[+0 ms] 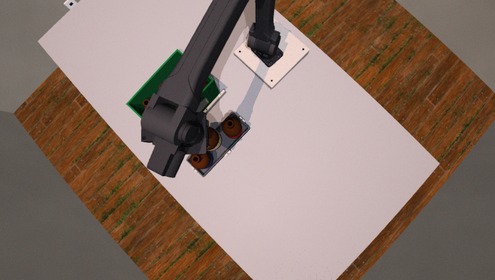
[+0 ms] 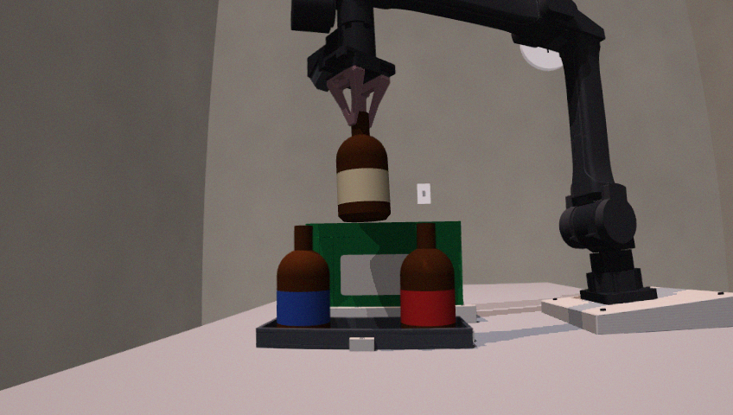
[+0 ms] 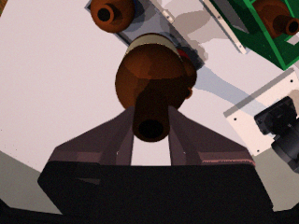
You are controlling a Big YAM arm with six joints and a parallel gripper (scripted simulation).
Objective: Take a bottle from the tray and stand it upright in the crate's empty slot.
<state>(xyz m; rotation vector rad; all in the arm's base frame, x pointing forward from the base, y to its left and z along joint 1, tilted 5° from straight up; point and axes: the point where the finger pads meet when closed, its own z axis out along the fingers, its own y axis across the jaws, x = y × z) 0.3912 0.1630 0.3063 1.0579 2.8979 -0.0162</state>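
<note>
My gripper (image 2: 360,118) (image 3: 150,112) is shut on the neck of a brown bottle with a cream label (image 2: 362,186) (image 3: 152,77) (image 1: 213,138). The bottle hangs upright, high above the dark tray (image 2: 309,336) (image 1: 243,133), with its base about level with the crate's top edge. Two bottles stand in the tray: one with a blue label (image 2: 302,288) (image 1: 200,160) (image 3: 111,11) and one with a red label (image 2: 427,285) (image 1: 231,127). The green crate (image 2: 442,257) (image 1: 166,66) stands just behind the tray. The arm hides most of its slots from above; the wrist view shows one bottle top in it.
The arm's base stands on a pale mounting plate (image 1: 288,59) (image 2: 632,313) at the far right of the table. The white table (image 1: 312,173) (image 2: 514,375) sits over a wooden floor. A small pale bar (image 1: 214,100) lies beside the crate.
</note>
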